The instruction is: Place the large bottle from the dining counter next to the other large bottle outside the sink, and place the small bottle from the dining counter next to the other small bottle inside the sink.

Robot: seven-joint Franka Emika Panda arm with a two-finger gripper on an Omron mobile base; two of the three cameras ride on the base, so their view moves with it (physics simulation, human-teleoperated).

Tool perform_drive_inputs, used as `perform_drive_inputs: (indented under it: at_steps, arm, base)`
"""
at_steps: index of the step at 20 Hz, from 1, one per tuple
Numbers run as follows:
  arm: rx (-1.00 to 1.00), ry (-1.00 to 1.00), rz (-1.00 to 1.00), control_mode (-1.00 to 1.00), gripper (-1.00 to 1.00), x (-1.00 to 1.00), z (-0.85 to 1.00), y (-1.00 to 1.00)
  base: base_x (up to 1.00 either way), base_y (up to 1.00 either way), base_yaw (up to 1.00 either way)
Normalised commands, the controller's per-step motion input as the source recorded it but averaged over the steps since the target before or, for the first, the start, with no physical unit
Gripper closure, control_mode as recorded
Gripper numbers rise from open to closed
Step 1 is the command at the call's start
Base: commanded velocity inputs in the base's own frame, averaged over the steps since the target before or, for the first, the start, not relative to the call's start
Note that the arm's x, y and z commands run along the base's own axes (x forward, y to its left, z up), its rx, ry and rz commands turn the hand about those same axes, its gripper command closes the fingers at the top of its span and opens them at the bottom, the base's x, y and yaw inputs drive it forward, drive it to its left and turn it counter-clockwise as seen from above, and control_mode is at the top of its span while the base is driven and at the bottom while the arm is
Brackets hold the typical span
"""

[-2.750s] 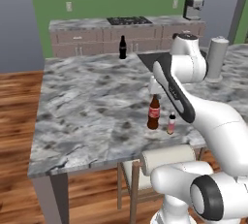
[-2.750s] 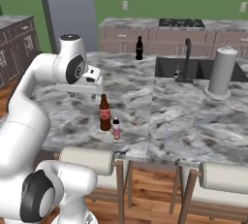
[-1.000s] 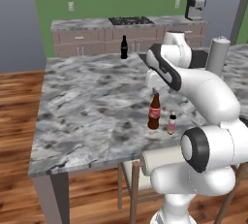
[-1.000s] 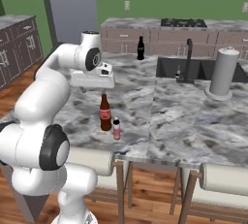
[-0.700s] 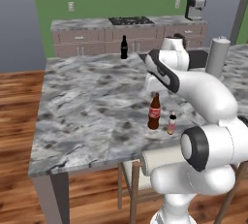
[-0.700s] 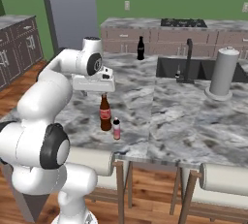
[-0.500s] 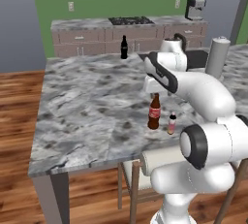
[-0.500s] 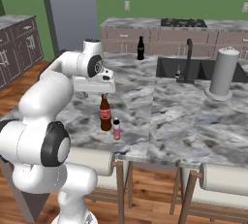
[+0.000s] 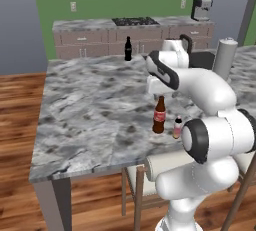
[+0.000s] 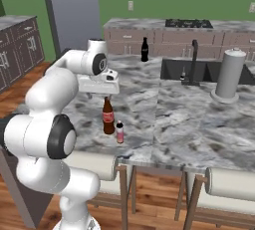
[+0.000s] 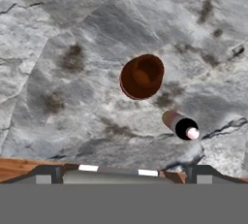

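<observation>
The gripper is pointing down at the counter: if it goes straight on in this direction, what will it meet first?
Most likely the large bottle. In the hand view its top sits close to the middle, below the open gripper. The small bottle lies off to one side, so it would probably be missed. Depth is hard to judge.

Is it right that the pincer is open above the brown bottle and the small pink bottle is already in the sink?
Not quite. The small bottle stands on the dining counter beside the large bottle, per the right base view. The pincer is open above it.
</observation>
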Motion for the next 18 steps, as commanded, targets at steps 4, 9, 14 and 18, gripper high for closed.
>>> perform_drive_inputs:
  at_steps: [4, 9, 14, 18]
  arm:
    - [0.0, 0.0, -0.03, -1.0, -1.0, 0.23, -0.01, 0.0]
    - [0.0, 0.0, 0.0, -1.0, -1.0, 0.42, 0.0, 0.0]
    - [0.0, 0.0, 0.0, -1.0, -1.0, 0.5, 0.0, -0.11]
    - [0.0, 0.0, 0.0, -1.0, -1.0, 0.35, 0.0, -0.21]
  base:
    - [0.0, 0.0, 0.0]
    - [0.0, 0.0, 0.0]
    - [0.0, 0.0, 0.0]
    - [0.0, 0.0, 0.0]
